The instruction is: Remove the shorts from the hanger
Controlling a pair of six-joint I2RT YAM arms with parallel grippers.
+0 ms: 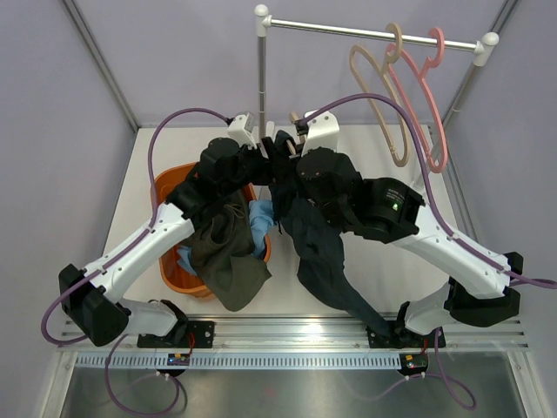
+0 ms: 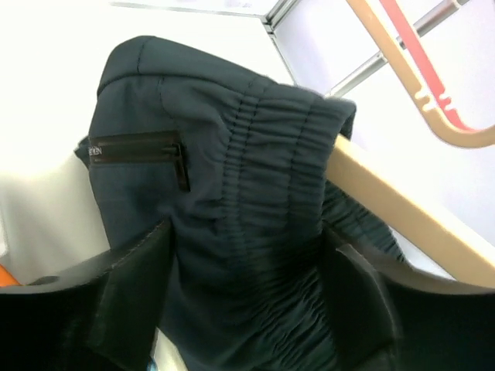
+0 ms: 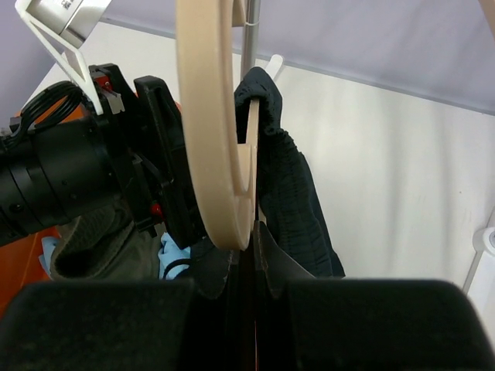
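Between the left fingers (image 2: pixel 128 297), navy shorts (image 2: pixel 232 201) bunch over the hanger (image 2: pixel 402 209), perhaps gripped.

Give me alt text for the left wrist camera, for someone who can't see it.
Dark navy shorts with a gathered elastic waistband hang over one arm of a beige hanger, filling the gap between the left gripper's two open black fingers. A pink hanger crosses the upper right corner.
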